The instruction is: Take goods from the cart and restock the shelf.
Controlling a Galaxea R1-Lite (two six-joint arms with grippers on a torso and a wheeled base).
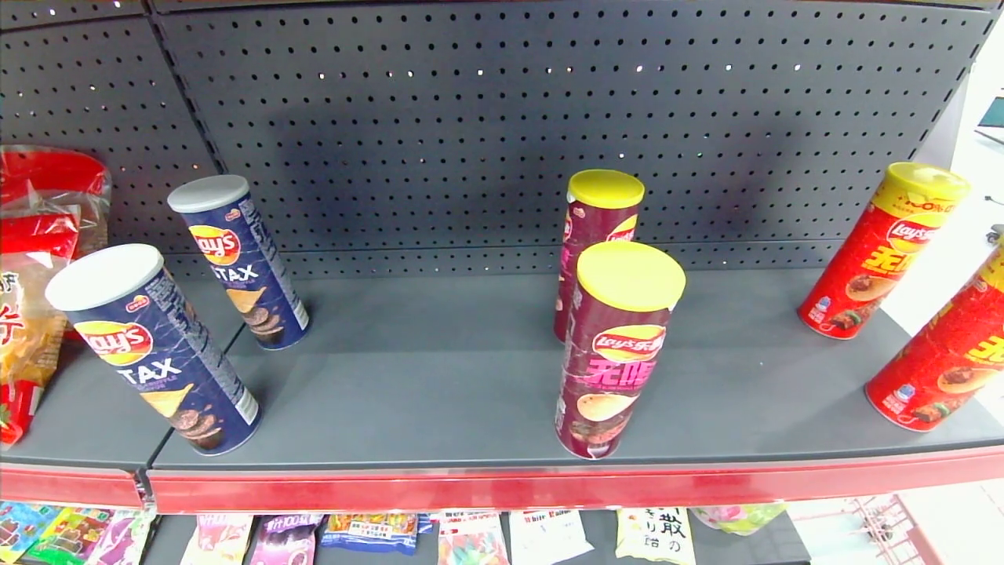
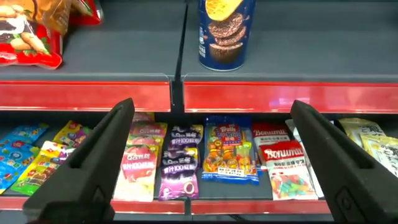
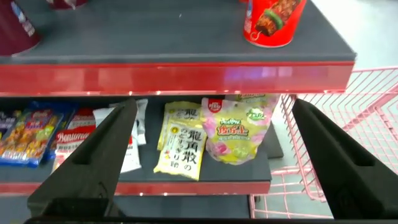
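Note:
On the grey shelf [image 1: 439, 392] stand two blue chip cans [image 1: 157, 349] [image 1: 243, 263] at the left, two maroon cans with yellow lids [image 1: 620, 353] [image 1: 598, 235] in the middle, and two red cans [image 1: 882, 251] [image 1: 949, 353] at the right. My left gripper [image 2: 212, 109] is open and holds nothing. It sits in front of the lower shelf, below a blue can [image 2: 225, 31]. My right gripper [image 3: 214, 104] is also open with nothing in it, below a red can [image 3: 273, 22]. The pink wire cart [image 3: 367, 93] stands just past the shelf's right end.
Red snack bags [image 1: 31, 259] fill the shelf's far left. The lower shelf holds several candy packets [image 2: 227, 149] and snack pouches [image 3: 186, 146]. A red price strip [image 1: 502, 486] runs along the shelf's front edge, and a perforated panel [image 1: 502, 118] closes the back. Bare shelf lies between the can groups.

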